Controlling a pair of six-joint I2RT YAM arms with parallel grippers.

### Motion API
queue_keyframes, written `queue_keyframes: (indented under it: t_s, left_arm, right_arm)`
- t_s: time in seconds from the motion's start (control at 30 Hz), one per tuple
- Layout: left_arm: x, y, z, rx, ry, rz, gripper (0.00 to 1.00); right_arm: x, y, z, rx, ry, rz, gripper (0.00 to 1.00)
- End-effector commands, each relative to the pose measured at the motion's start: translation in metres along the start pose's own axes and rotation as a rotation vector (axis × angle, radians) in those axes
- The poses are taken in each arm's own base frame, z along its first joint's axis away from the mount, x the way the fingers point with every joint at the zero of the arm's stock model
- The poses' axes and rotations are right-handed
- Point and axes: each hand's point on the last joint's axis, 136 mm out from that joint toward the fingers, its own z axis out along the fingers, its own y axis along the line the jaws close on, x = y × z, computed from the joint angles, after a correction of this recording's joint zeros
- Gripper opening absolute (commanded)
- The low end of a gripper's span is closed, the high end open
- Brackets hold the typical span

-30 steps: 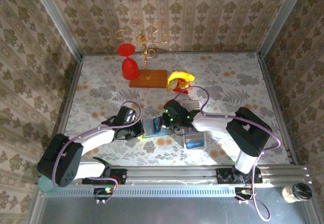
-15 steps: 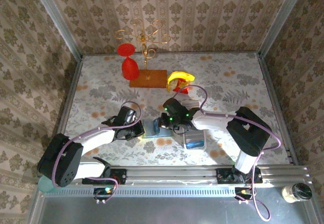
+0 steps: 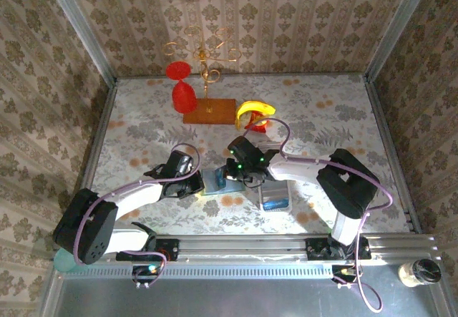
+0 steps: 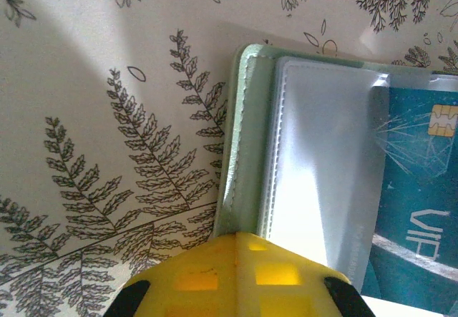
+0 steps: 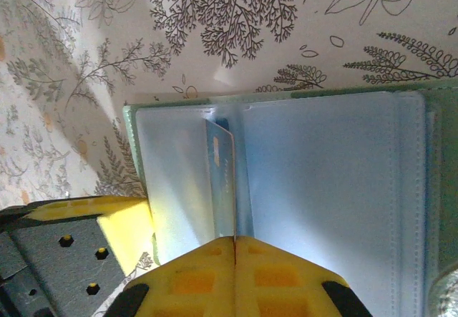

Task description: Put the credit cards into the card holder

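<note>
The right gripper [image 5: 235,242] is clenched on the near edge of a blue card [image 5: 223,181]. The card stands on edge between the clear sleeves of the open card holder [image 5: 322,174], which lies flat on the table [image 3: 336,116]. The left gripper [image 4: 236,240] is pinched shut on the holder's green border. Just right of both grippers, a white tray [image 3: 286,187] holds another blue card [image 3: 275,204]. Beyond it the floral cloth holds a banana, a gold stand and a red goblet toward the far wall.
</note>
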Motion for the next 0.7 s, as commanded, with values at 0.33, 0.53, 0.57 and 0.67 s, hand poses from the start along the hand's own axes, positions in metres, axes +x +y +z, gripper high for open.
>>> queue_keyframes:
  t_s: [0.33, 0.53, 0.57, 0.67]
  left_arm:
    - [0.014, 0.01, 0.007, -0.038, 0.047, 0.012, 0.0]
    - [0.014, 0.01, 0.007, -0.036, 0.046, 0.014, 0.0]
    - [0.014, 0.01, 0.007, -0.036, 0.046, 0.014, 0.0]
    - [0.013, 0.009, 0.007, -0.033, 0.044, 0.016, 0.0]
  right_arm:
    - [0.016, -0.012, 0.012, 0.093, 0.112, -0.063, 0.09]
    - [0.018, -0.005, 0.013, 0.094, 0.129, -0.084, 0.1]
    - [0.019, -0.003, 0.014, 0.095, 0.132, -0.088, 0.09]
    - [0.02, 0.0, 0.016, 0.098, 0.139, -0.097, 0.09]
